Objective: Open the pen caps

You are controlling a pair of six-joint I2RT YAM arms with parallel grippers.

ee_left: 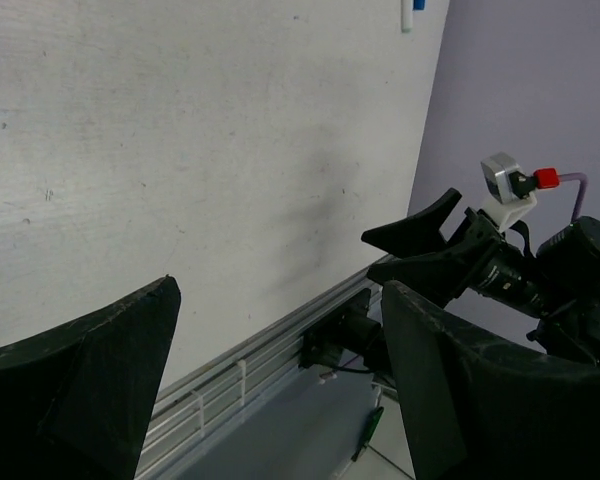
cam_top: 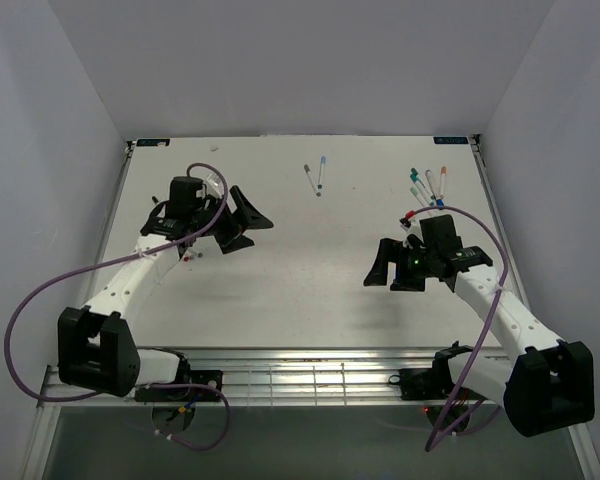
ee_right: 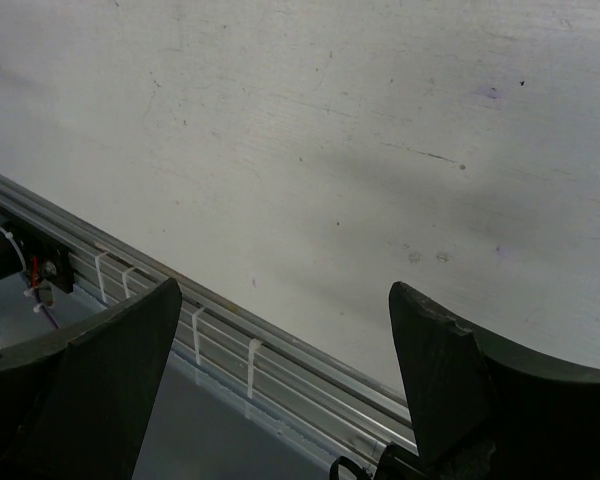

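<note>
With the left jaws and right jaws both released and empty, the fanned pens [cam_top: 427, 185] lie at the far right of the table [cam_top: 310, 290], axes roughly far-to-near, just behind the right jaws, which face away, so the right arm is nearer.

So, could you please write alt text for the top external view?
Two robot arms reach over a white table, the left fingers and right fingers open and empty. Far centre lie two pens; a cluster of pens sits far right.
</note>
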